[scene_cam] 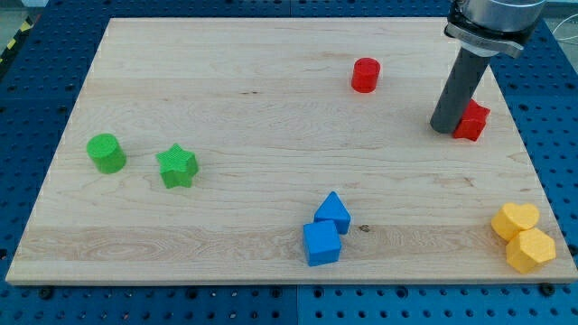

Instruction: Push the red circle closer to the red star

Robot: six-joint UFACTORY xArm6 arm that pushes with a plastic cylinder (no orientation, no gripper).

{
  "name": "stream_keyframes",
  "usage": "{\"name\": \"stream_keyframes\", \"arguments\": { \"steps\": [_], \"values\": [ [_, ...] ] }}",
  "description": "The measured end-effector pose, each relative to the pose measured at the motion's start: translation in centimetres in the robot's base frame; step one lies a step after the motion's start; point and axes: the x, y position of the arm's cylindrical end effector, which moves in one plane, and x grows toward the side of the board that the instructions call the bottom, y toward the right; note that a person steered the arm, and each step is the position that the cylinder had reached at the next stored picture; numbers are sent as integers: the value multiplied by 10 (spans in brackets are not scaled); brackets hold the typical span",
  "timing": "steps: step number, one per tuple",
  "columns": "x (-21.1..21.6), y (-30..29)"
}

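You're looking at 8 blocks on 1 board [226, 54]. By colour, 2 each:
- red: circle [365, 75], star [472, 120]
- green: circle [107, 153], star [176, 166]
- blue: cube [321, 243], house-ish block [333, 213]
- yellow: heart [515, 220], hexagon [531, 250]

Also showing: 1 rod w/ 1 tip [444, 128].
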Motion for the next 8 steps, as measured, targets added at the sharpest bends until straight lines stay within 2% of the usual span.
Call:
{"name": "stream_keyframes", "arguments": {
  "steps": [2, 8],
  "values": [
    [0, 0],
    [0, -106]
  ]
}}
